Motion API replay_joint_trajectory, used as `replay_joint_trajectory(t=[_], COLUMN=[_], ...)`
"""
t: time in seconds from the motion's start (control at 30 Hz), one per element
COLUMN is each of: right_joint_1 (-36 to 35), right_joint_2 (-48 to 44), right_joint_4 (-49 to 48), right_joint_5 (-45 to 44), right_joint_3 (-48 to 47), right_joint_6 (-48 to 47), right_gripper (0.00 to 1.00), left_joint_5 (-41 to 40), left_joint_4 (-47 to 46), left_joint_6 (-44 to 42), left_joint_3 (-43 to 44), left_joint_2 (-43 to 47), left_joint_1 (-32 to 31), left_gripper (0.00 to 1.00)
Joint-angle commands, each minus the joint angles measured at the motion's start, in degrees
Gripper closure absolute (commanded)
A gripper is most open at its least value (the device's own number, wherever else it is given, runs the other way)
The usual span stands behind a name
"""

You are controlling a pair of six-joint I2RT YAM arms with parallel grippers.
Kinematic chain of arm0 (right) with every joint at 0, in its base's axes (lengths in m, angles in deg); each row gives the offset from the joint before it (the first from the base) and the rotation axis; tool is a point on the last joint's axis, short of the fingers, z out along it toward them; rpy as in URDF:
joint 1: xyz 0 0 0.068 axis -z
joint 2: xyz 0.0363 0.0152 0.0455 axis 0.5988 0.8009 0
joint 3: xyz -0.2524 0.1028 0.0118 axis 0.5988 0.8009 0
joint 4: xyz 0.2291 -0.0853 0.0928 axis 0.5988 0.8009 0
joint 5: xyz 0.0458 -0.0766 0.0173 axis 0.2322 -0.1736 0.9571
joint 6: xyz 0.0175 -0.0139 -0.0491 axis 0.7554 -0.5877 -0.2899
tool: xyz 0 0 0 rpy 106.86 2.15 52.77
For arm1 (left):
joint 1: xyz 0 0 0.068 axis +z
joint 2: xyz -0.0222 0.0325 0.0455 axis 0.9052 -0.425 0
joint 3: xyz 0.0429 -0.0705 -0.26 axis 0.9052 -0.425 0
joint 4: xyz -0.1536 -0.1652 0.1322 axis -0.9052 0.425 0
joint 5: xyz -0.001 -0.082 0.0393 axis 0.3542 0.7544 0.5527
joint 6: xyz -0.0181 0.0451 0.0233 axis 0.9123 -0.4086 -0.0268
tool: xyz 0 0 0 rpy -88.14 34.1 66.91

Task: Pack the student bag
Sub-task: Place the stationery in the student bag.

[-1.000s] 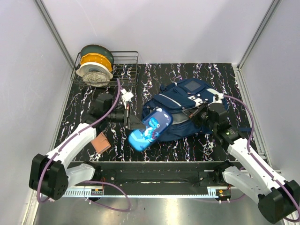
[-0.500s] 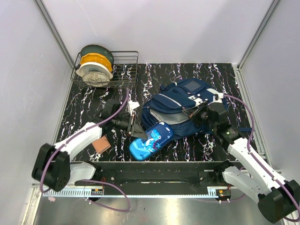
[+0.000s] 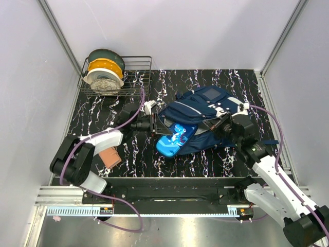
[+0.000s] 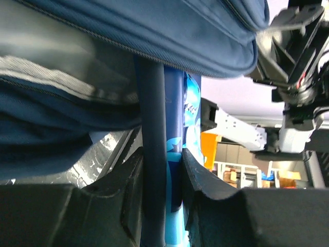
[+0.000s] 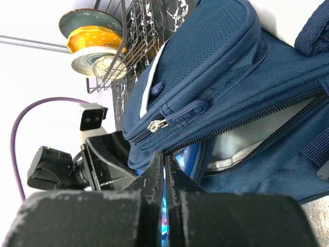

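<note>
black marbled table (image 3: 92, 110), seen from overhead.

desk: where's the student bag (image 3: 203, 105)?

operator: lying mid-table, mouth gaping towards my left arm. my left gripper (image 3: 160, 127) is clamped on the bright blue pouch (image 3: 177, 140), whose far end is tucked under the flap. my right gripper (image 3: 217, 125) is clenched at the opening; on what, i cannot tell.

desk: risk?

operator: i'd say the pouch could snag on the zip lip and shove the bag, or the flap could sag shut.

Left gripper (image 3: 160, 127) is pointing toward 3 o'clock, clamping the blue pouch (image 3: 176, 140); right gripper (image 3: 212, 124) is pointing toward 10 o'clock, fingers pressed together.
</note>
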Motion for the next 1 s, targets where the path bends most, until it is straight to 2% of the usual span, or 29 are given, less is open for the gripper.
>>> replay_joint_trajectory(t=[0.0,0.13,0.27,0.33,0.53,0.63,0.67,0.7,0.83,0.97], right_joint_1=[0.14,0.14,0.14,0.06,0.06,0.06,0.14,0.14,0.06,0.14], right_joint_2=[-4.88,-6.03,-6.12,-6.38,-8.05,-8.75,-9.10,-9.28,-9.81,-10.33], right_joint_4=[-6.23,-7.01,-7.89,-7.89,-6.75,-6.05,-5.88,-5.70,-5.17,-4.82], right_joint_5=[2.50,4.52,7.42,8.56,9.09,9.09,9.27,9.53,10.50,11.38], right_joint_3=[-1.27,-1.01,-0.83,-0.57,-0.48,-0.57,-0.57,-0.57,-0.22,-0.13], right_joint_6=[0.09,-0.61,-0.96,-0.87,-1.31,-1.58,-1.66,-1.49,-1.31,-1.22], right_gripper=[1.00,1.00,1.00,1.00,1.00,1.00,1.00,1.00,1.00,1.00], left_joint_5=[-3.50,-10.08,-20.34,-24.49,-40.92,-48.83,-51.81,-57.85,-65.54,-71.08], left_joint_4=[-14.81,-15.16,-25.93,-28.34,-27.12,-31.75,-36.56,-38.00,-37.14,-31.26], left_joint_6=[8.90,11.26,18.11,20.58,20.94,23.13,23.75,24.28,24.02,23.58], left_joint_3=[4.85,5.48,4.07,4.25,7.59,5.23,3.82,2.07,4.15,8.72], left_joint_2=[-4.27,-7.00,-8.85,-9.29,-11.14,-11.49,-11.06,-10.88,-10.61,-12.18], left_joint_1=[-0.20,-0.28,-1.34,-3.09,-9.24,-11.27,-11.79,-12.93,-15.13,-17.33], left_gripper=[1.00,1.00,1.00,1.00,0.97,0.96,0.96,0.96,0.96,0.94])
